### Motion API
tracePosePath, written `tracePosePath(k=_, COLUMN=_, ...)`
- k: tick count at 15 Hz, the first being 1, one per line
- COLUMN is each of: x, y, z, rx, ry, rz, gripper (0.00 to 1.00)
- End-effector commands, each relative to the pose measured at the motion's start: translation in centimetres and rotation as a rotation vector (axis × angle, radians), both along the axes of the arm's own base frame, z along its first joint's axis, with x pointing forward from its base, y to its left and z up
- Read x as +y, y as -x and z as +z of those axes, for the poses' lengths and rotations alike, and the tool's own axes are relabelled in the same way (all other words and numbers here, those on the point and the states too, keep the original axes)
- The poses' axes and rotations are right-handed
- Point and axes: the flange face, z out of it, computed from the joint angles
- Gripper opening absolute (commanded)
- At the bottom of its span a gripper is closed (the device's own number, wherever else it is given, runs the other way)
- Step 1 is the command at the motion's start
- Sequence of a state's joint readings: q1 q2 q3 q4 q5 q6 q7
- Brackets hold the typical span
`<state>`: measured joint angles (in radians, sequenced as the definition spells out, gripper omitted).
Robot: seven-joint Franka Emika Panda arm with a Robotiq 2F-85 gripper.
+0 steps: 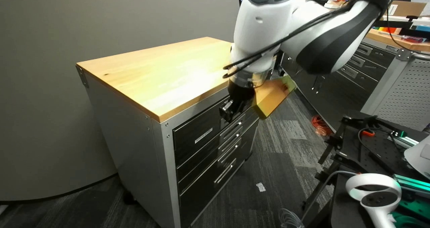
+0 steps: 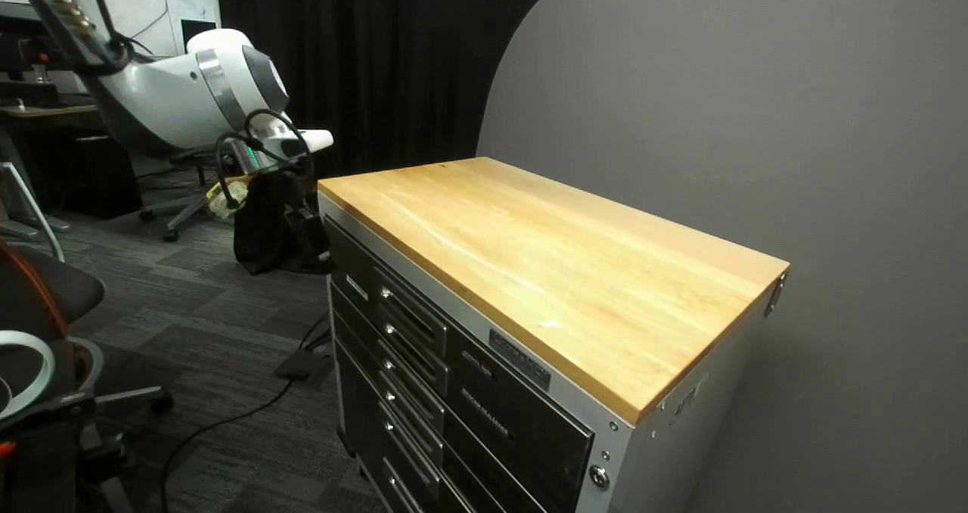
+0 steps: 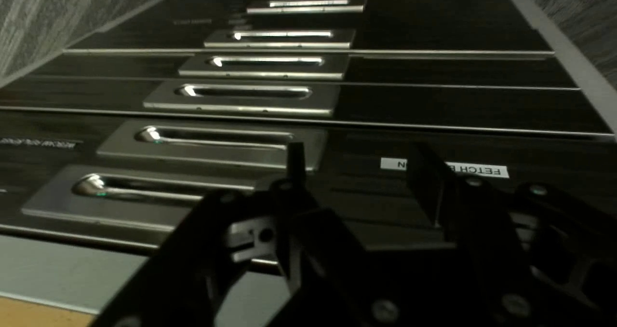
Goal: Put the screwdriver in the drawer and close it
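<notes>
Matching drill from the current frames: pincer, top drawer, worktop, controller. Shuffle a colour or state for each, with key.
Column 1
1. Pincer
2. Top drawer
3. Worktop
4. Controller

Column 2
A. Pale wood
B. Open
C. Mostly white
D. Shut

Pairs: 1-B, 2-D, 3-A, 4-C

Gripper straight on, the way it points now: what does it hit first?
Probably the front of the uppermost drawer, near the white label. The gripper slants downward, though, so depth is unclear; a lower drawer could come first.
</notes>
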<state>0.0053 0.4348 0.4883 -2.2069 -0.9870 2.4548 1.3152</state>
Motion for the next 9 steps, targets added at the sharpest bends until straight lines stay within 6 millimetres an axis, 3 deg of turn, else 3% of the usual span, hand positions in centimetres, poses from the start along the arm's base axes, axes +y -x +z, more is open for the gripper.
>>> tracePosePath(k=1, x=-0.8, y=0.6, z=4.3, rx=0.161, ry=-0.095, rz=0.013, gripper=0.88)
tracePosePath(k=3, x=0.0, y=-0.2, z=7.1, rx=0.267, ry=-0.175, rz=0.032, gripper=1.0)
tracePosePath(k=7, x=-0.2, y=-1.8, z=15.6, rx=0.462, ry=-0.28, rz=0.009, gripper=1.0)
tracePosePath(k=8, x=-0.4, y=-1.5, z=12.8, rx=0.396, ry=-0.267, rz=0.0, gripper=1.0)
tracePosePath(k=9, x=-0.4, y=-2.0, z=14.0, rx=0.409, ry=-0.292, rz=-0.006, gripper=1.0)
